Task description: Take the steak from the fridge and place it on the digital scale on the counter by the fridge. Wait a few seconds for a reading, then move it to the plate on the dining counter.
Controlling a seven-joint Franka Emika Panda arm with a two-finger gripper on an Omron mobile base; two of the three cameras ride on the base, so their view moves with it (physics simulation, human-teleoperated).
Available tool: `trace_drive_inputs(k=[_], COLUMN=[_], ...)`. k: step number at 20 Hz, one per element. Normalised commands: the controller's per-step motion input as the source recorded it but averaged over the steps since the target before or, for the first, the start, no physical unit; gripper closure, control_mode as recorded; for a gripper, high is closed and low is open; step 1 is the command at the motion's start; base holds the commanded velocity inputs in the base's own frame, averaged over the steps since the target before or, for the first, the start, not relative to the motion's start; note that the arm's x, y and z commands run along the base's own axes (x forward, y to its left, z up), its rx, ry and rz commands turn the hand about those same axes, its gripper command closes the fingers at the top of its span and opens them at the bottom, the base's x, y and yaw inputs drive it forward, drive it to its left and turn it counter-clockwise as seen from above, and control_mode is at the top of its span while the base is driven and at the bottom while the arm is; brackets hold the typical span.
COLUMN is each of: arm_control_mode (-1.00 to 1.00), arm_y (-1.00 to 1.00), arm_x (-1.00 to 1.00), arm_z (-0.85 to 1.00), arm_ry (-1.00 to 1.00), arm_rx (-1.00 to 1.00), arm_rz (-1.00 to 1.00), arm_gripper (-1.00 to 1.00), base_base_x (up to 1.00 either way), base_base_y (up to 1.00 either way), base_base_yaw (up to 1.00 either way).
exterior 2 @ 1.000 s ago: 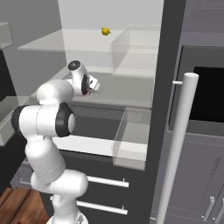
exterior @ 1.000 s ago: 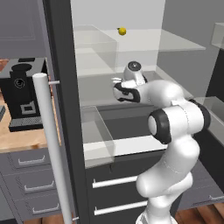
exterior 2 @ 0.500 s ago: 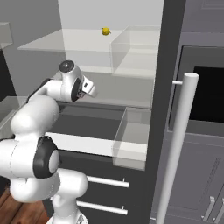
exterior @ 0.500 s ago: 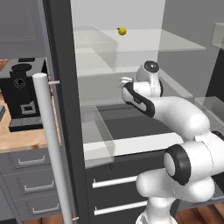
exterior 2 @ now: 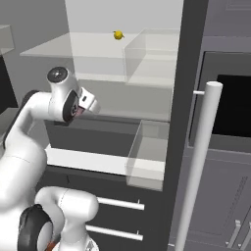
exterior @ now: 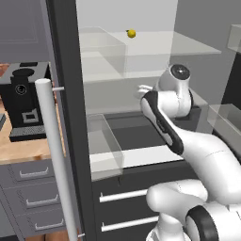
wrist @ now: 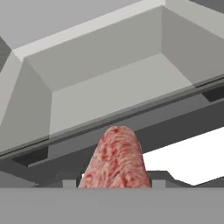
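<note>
Hand (exterior 2: pixel 92 104) clamped on the steak (wrist: pixel 115 159), its long axis running straight out from the fingers, fridge (exterior: pixel 66 117) interior just beyond.

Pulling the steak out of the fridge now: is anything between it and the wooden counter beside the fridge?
Yes. In the left base view the fridge's dark grey open door, with its long silver bar handle, stands between the pinkish-red raw steak in the jaws and the light wood counter. The steak likely has to come out around it.
</note>
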Motion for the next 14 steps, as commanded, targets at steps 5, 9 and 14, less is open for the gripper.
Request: trace_drive_inputs(k=[5, 9, 14], arm_control_mode=[-1.00, -1.00, -1.00], arm_y=[0.00, 0.00, 0.00], arm_x=[-0.67, -0.27, -0.01], arm_z=[-0.06, -0.13, -0.10], arm_ry=[0.06, 0.12, 0.13], arm_rx=[-0.06, -0.07, -0.05], arm_rz=[0.04, 0.04, 0.03], arm_gripper=[1.00, 1.00, 1.00], base_base_x=[0.00, 0.00, 0.00], base_base_y=[0.00, 0.00, 0.00], base_base_yaw=[0.00, 0.00, 0.00])
